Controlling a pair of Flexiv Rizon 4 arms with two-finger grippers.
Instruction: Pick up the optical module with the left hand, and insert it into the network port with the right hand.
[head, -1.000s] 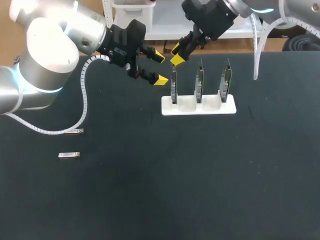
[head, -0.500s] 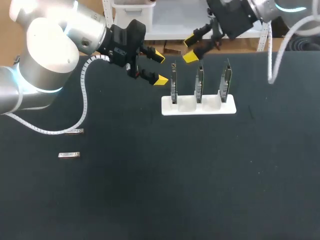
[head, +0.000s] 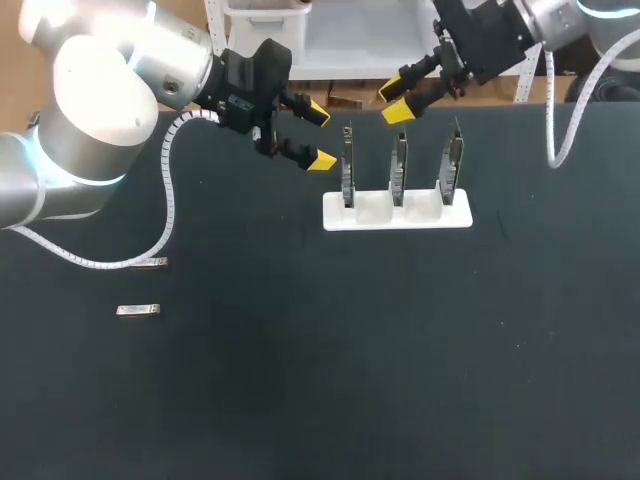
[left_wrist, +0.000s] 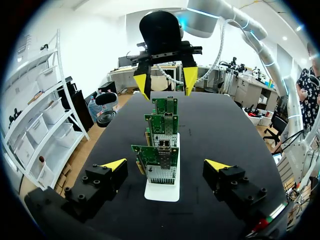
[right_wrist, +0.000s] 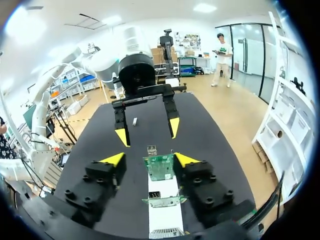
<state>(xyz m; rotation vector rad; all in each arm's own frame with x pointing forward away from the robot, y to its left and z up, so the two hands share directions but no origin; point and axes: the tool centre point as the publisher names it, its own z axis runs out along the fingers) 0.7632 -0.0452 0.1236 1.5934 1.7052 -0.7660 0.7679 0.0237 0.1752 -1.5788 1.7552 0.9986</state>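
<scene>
Head view: optical module (head: 138, 310) lies ungrasped on the desk (head: 350, 380) at eight o'clock; left hand (head: 320, 135) and right hand (head: 394, 101) hang open, empty, near the card rack (head: 397, 210) at two o'clock. Left wrist: hand spread wide, rack ahead. Right wrist: likewise. Pickup and insertion both remain.

Gleaming silver-white on the rounded left arm (head: 95, 95) and right arm (head: 565, 15), glowing pale blue at the joint rings (head: 32, 150). Trailing white spiral-wrapped cables (head: 168, 200). Ending in black, screw-studded fingers (left_wrist: 97, 186) wearing bright yellow tips (left_wrist: 114, 164).
</scene>
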